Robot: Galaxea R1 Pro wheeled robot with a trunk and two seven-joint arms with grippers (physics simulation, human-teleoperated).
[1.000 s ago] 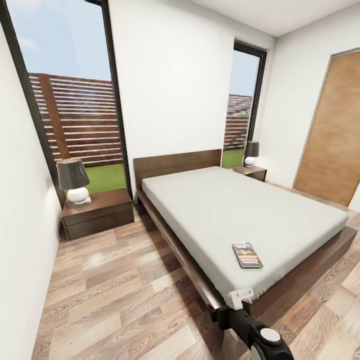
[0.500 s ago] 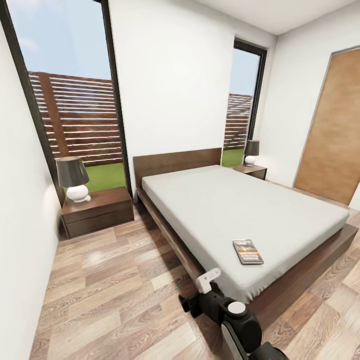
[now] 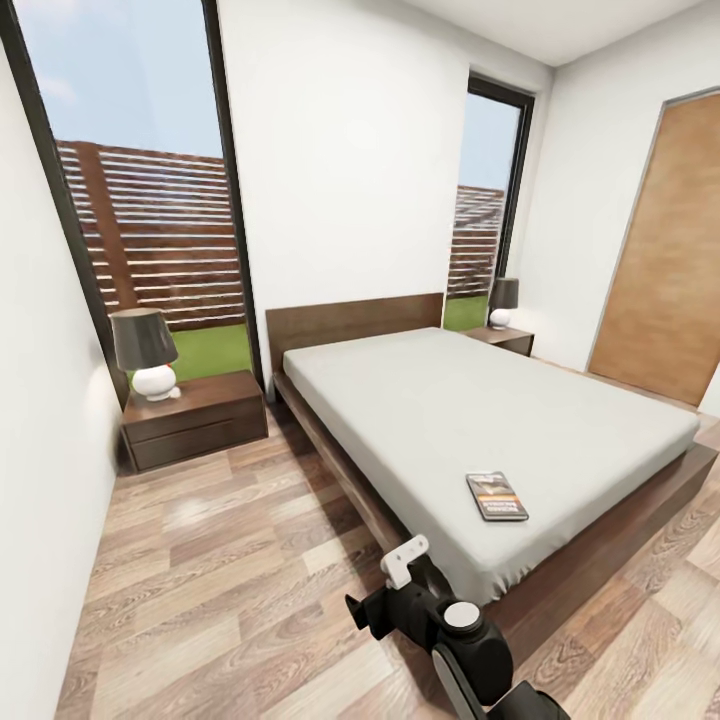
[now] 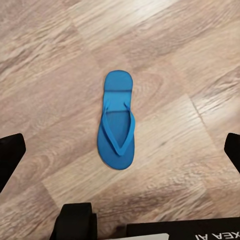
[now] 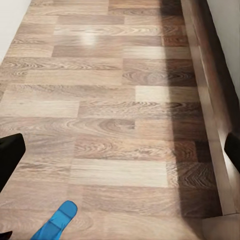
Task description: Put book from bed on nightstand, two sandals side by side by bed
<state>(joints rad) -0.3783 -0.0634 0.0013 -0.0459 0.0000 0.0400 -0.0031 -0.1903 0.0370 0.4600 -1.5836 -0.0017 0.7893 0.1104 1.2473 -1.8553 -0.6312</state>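
The book [image 3: 497, 496] lies flat on the bed [image 3: 480, 420] near its foot corner, while 1 blue sandal [image 4: 117, 121] lies on the wood-plank floor [image 4: 60, 75]. Both grippers' jaws stand wide open, holding nothing. The same sandal's tip [image 5: 56, 220] shows on the floor alongside the bed frame.

Bright daylight floods in through the tall dark-framed windows [image 3: 140, 190] ahead of me. It glares off the light brown wood-plank floor [image 5: 90, 37]; the dark brown wooden bed frame [image 5: 212, 100] shades the planks beside it. My head view bends at its edges.
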